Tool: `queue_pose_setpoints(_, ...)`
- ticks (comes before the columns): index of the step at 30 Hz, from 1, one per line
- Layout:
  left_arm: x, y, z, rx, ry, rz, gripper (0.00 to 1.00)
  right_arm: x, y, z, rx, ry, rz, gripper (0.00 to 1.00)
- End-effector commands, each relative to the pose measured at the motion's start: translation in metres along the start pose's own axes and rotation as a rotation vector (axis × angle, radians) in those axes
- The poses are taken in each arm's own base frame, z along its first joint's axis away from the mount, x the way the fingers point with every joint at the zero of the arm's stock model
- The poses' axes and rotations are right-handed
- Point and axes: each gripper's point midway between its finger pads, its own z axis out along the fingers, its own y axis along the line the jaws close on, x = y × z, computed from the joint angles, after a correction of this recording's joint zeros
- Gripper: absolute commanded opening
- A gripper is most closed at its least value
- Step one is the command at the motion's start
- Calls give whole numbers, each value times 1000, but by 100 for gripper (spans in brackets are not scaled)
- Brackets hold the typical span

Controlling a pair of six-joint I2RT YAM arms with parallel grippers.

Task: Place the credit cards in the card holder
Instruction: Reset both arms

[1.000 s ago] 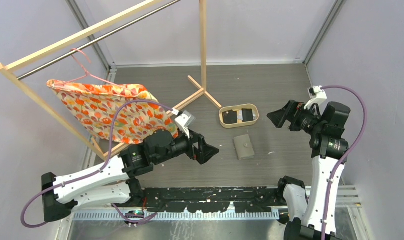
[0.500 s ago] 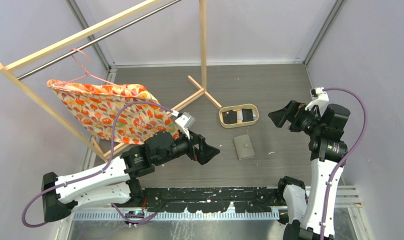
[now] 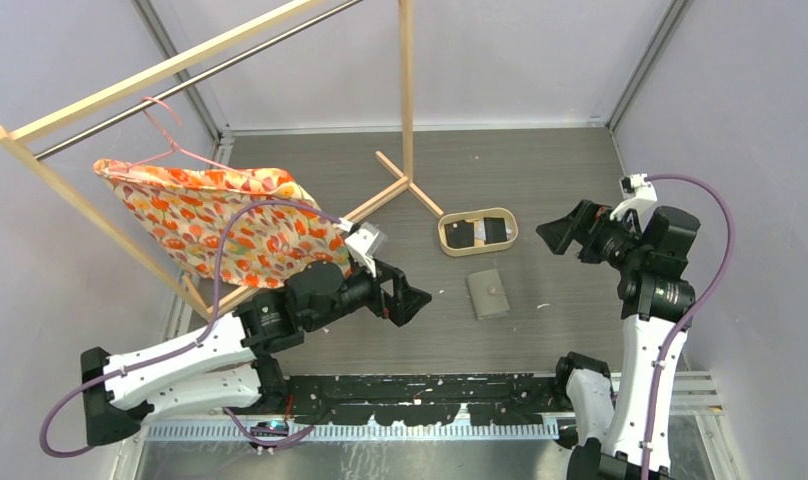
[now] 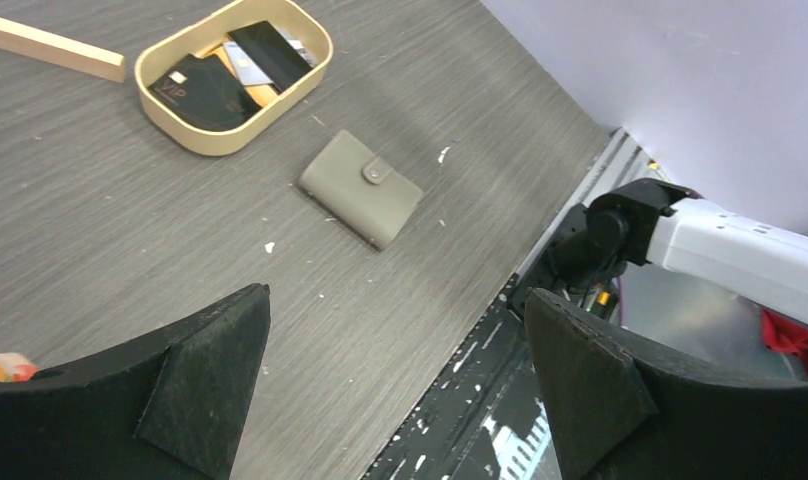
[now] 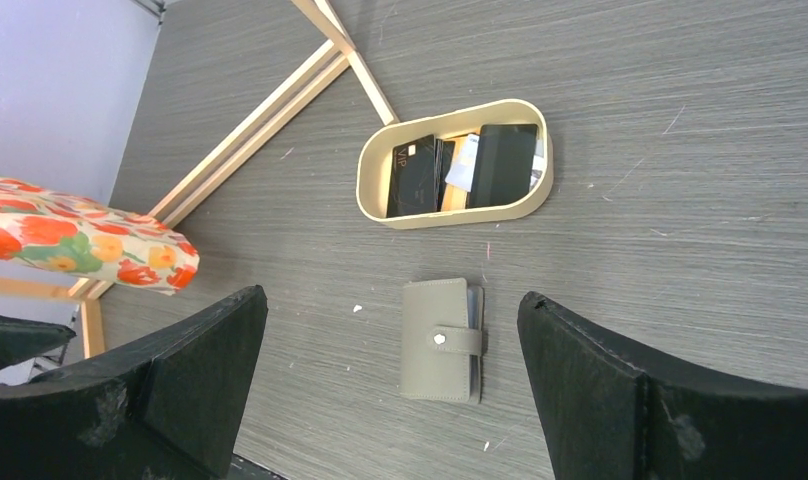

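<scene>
1. The cards point(image 5: 412, 178) lay flat and overlapping in the oval tray point(image 5: 460, 218). At least two were dark, with something paler between them.
2. They looked thin, stiff, light and slick. A pinch from above would probably slip, so the best hold seemed to be a raised or overlapping edge, or a card tipped up against the tray wall.
3. The wallet point(image 5: 440, 340) lay closed on the table just near the tray, its snap tab fastened. It looked soft and light and would likely slide when pushed. One arm would need to pin it while the other lifted the tab.
4. The left gripper point(image 4: 396, 300) hung above the table, spread wide and holding nothing, with the wallet ahead of it.
5. The right gripper point(image 5: 390, 295) was also wide open and empty, looking down on the tray and wallet.
6. The table point(image 3: 540, 170) was dark, wood-grained and flecked with pale specks. It was smooth enough for things to skid.
7. A wooden clothes rack point(image 3: 407, 90) with a flowered cloth point(image 3: 210, 225) crowded the left side, and its foot reached close to the tray.
</scene>
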Motion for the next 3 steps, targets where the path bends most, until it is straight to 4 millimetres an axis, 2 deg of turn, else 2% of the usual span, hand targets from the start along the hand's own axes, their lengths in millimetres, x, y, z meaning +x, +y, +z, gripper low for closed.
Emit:
queue_pose_setpoints(1, -29, 6, -5, -68, -38, 87, 100, -18, 7, -5, -6, -42, -36, 100)
queue_pose_setpoints(3, -31, 12, -4, -98, -32, 113, 100, -19, 2, -3, 14, -43, -28, 100)
